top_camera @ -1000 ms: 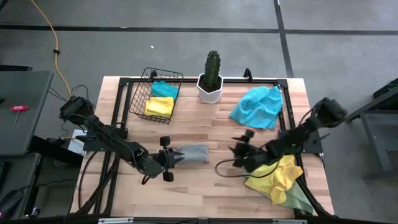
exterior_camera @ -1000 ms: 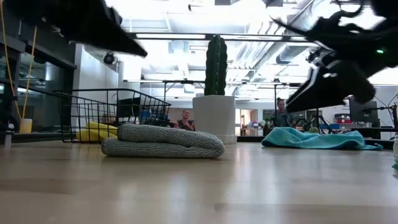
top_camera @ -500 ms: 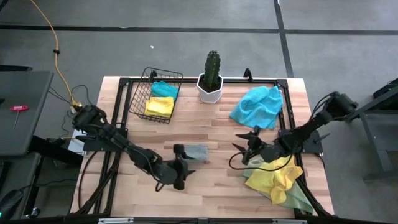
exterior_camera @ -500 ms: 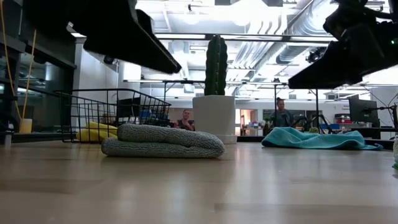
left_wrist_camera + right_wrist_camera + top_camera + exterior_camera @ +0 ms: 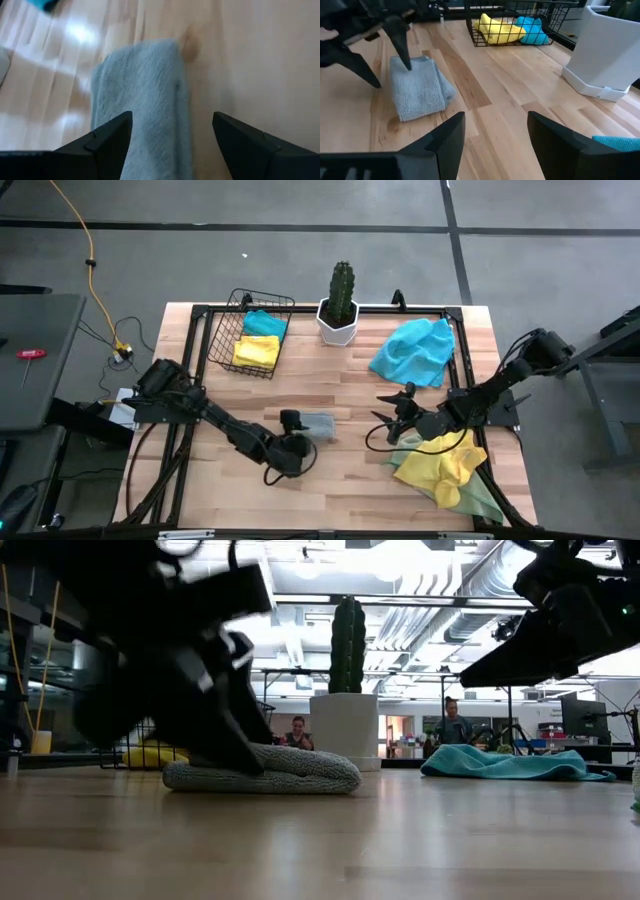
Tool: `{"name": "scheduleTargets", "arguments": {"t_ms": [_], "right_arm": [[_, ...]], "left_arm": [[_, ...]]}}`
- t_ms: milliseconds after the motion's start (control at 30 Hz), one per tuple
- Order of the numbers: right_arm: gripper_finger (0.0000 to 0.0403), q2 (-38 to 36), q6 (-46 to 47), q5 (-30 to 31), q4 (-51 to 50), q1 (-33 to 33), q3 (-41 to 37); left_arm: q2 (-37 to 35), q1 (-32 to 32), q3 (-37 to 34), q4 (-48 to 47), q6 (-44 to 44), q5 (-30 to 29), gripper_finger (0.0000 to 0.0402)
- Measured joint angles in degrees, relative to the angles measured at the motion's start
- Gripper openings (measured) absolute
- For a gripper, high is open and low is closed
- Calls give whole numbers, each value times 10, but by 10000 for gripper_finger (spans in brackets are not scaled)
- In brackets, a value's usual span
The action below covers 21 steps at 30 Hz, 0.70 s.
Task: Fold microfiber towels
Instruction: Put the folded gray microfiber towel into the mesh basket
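Note:
A folded grey towel (image 5: 318,425) lies flat near the table's middle. My left gripper (image 5: 298,435) is open and slants down over the towel's left end (image 5: 145,95), one finger (image 5: 406,57) at its far side and the other (image 5: 367,72) at its near side. My right gripper (image 5: 392,415) hovers open to the right of the grey towel, with nothing between its fingers (image 5: 495,140). A crumpled blue towel (image 5: 412,352) lies at the far right. A yellow towel (image 5: 448,462) lies on a pale green one (image 5: 482,498) at the near right. My left gripper's fingers straddle the grey towel's left end (image 5: 402,75), coming from the left and slanting down. I cannot tell whether they touch the cloth.
A wire basket (image 5: 222,345) at the far left holds a folded yellow towel (image 5: 256,352) and a blue one (image 5: 264,323). A cactus in a white pot (image 5: 340,308) stands at the far edge. Bare wood lies along the near edge. People show in the room behind (image 5: 297,732).
My left gripper has gone down and toward the table's right edge and tipped more steeply; it now stands around the grey towel's left end. The towel has kept its place and shape. My right gripper has turned more level and risen a little.

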Motion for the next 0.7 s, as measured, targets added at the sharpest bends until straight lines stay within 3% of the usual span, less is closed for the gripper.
{"name": "scheduleTargets", "arguments": {"t_ms": [400,533,700], "right_arm": [[208,2,2,-1,-1,0,0],[208,2,2,-1,-1,0,0],[208,2,2,-1,2,0,0]], "left_arm": [[35,29,2,-19,-20,24,254],[35,39,2,-32,-34,37,182],[36,51,-2,-49,-25,24,28]]}}
